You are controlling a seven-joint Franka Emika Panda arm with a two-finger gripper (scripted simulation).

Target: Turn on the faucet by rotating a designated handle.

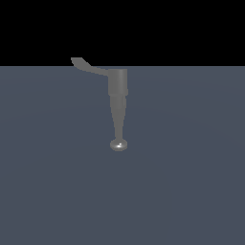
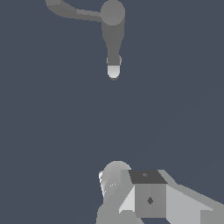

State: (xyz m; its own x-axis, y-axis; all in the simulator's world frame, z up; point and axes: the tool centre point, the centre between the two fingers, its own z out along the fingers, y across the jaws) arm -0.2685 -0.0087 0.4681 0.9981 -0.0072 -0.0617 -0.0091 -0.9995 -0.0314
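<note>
shiny rounded knob (image 1: 118, 144) ends the matte grey metal faucet (image 1: 117, 91) standing mid-floor; its thin curved grey handle (image 1: 88, 66) juts toward the exterior view's left. wrist view: white gripper (image 2: 131, 197) well apart, opening unclear, nothing visibly held; approaching blind, it may strike the stem.

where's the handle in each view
Exterior view: the handle sticks out from the top of the faucet toward the exterior view's left, its flared tip against the black background.
Wrist view: the handle is the curved lever running from the faucet's round cap toward the frame edge, well away from the pincer.
Shared landmark: the shiny knob at the stem's end.
</note>
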